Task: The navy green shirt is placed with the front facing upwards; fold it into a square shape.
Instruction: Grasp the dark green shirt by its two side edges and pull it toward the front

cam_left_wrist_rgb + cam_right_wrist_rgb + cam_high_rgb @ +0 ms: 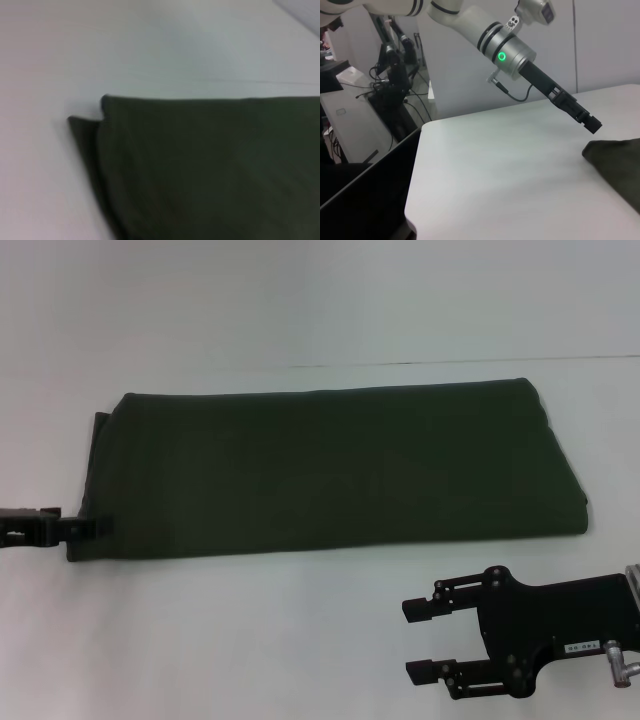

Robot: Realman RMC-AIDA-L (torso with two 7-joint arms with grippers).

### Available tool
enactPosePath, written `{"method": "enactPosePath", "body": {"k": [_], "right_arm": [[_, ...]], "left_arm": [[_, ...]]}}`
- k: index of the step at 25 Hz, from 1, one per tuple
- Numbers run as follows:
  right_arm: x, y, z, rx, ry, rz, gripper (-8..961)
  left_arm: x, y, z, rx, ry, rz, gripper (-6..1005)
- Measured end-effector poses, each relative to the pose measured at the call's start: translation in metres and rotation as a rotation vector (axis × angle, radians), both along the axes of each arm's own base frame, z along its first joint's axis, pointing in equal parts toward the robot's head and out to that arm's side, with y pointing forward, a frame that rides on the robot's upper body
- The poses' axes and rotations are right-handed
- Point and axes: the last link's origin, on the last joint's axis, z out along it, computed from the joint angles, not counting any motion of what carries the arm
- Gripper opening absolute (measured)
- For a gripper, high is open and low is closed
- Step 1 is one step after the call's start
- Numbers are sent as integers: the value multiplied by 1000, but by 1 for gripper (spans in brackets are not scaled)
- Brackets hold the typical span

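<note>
Head view shows the right gripper (418,640) with jaws part open and empty, hovering over bare table (250,640) near the shirt's (330,470) front right corner. The left gripper (95,527) sits at the front left corner; it is open and pinches no cloth. The shirt lies as a long band, so the crosswise fold likely comes next, calling for a corner grip.

Shirt (330,470) folded lengthwise; left gripper (95,527) at corner
</note>
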Motion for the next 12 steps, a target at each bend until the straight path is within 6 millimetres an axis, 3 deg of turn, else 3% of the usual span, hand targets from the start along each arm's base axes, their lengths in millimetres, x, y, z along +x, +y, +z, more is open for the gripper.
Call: {"method": "enactPosePath", "body": {"k": [12], "right_arm": [[-4, 3, -1, -10, 3, -12, 619]], "left_arm": [[-14, 0, -17, 12, 19, 62, 930]]}}
